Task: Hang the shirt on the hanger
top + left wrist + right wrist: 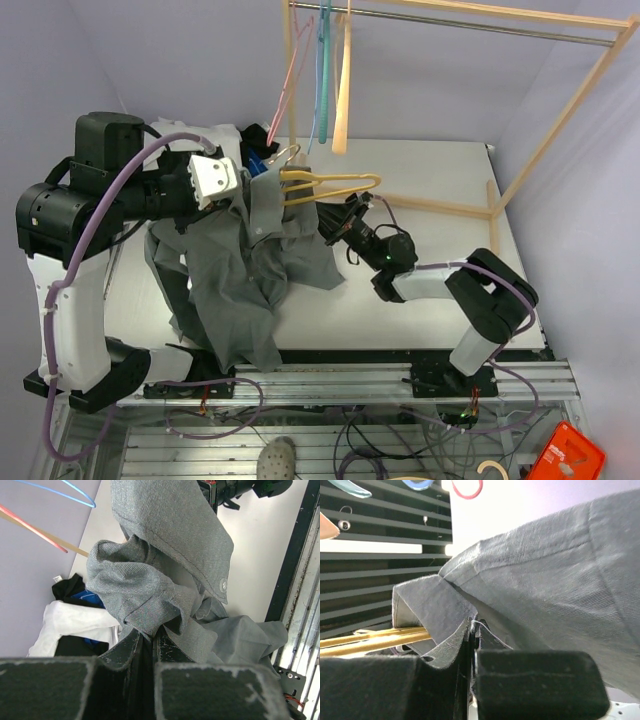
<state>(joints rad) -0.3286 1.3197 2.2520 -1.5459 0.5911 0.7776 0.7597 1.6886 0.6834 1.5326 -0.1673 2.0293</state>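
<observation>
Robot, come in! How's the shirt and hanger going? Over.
Left gripper fingers shut on shirt. Right gripper fingers shut on shirt too. Yellow hanger partly under fabric, not fully in. Clothes pile close behind.

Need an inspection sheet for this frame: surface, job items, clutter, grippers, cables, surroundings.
Surface: white table, shirt covering its left part.
Job's things: grey shirt bunched, hanging from the left gripper; yellow hanger partly inside it.
Clutter: clothes pile at the far left; orange crate off the table.
Grippers: left gripper shut on shirt fabric; right gripper shut on shirt fabric beside the hanger.
Cables: purple cable clipped along the left arm; loose wires under the front edge.
Surroundings: wooden rack behind, spare hangers on it.
</observation>
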